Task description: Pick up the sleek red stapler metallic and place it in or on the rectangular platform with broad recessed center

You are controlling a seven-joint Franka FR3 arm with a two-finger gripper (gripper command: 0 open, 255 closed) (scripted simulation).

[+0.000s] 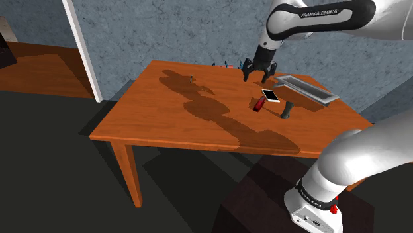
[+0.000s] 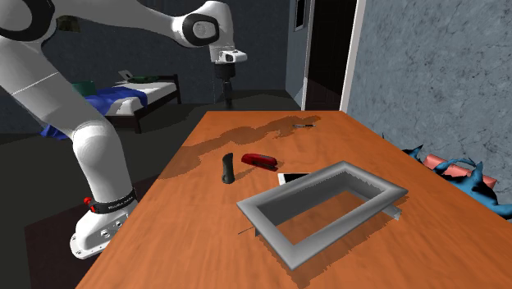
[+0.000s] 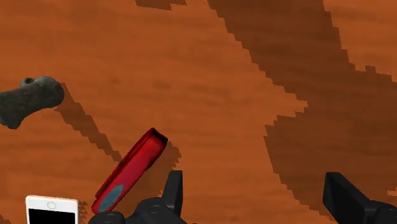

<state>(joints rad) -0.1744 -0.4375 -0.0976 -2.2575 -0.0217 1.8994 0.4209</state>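
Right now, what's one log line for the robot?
tool: open, above table | red stapler: on table, not held | grey tray: without stapler

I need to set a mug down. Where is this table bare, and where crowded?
Bare: the wide table stretch on the shoulder view's left, between the small dark item and the near edge. Crowded: that view's right end, where red stapler, white phone, dark handle and grey tray cluster.
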